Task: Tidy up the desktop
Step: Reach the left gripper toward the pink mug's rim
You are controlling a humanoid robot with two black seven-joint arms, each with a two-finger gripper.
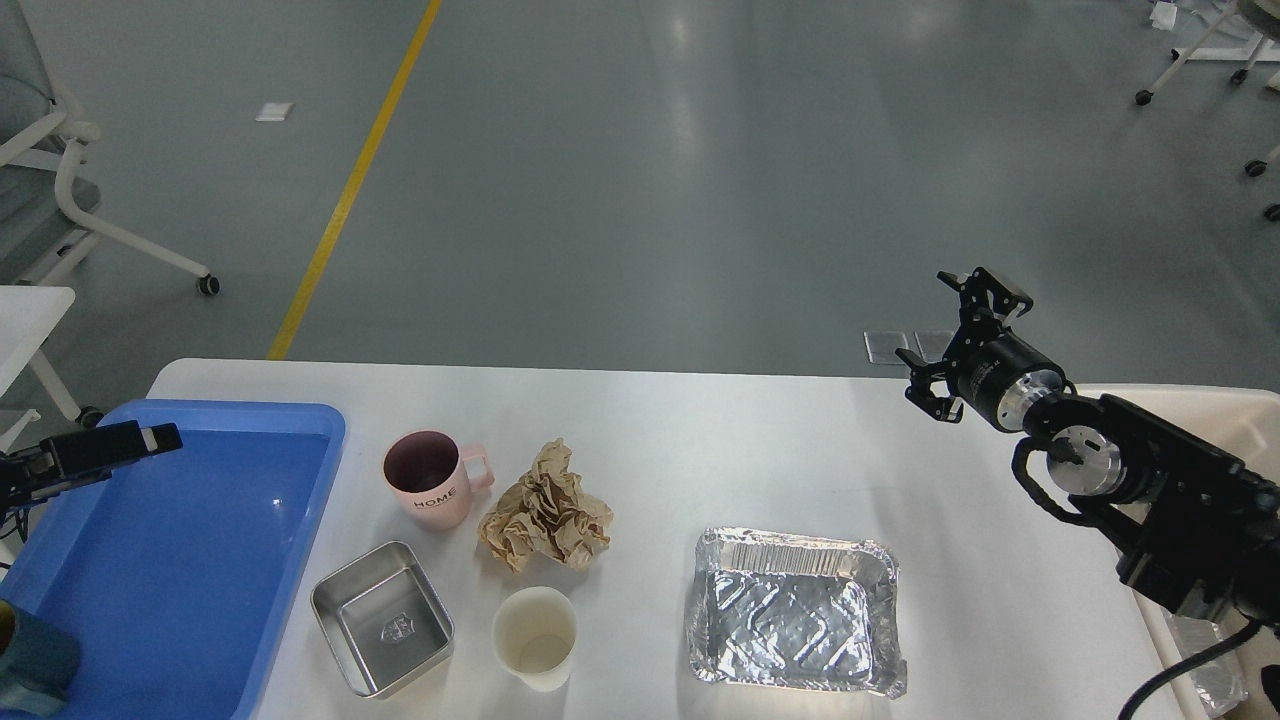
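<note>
The desktop [700, 440] is a wide white tabletop. On it stand a pink mug [437, 480], a crumpled ball of brown paper [547, 510], a small steel tray [381, 618], a paper cup [535, 637] and an empty foil tray [793, 612]. My right gripper [938, 322] is open and empty, held in the air over the table's far right edge, well away from the foil tray. My left gripper [110, 446] shows side-on as one dark bar over the far left rim of the blue tray; its fingers cannot be told apart.
A blue plastic tray [170, 560] lies at the left end of the table, with a teal object [30, 665] at its near left corner. A cream-coloured bin [1235, 415] stands off the right end, under my right arm. Chair legs stand on the floor at far left.
</note>
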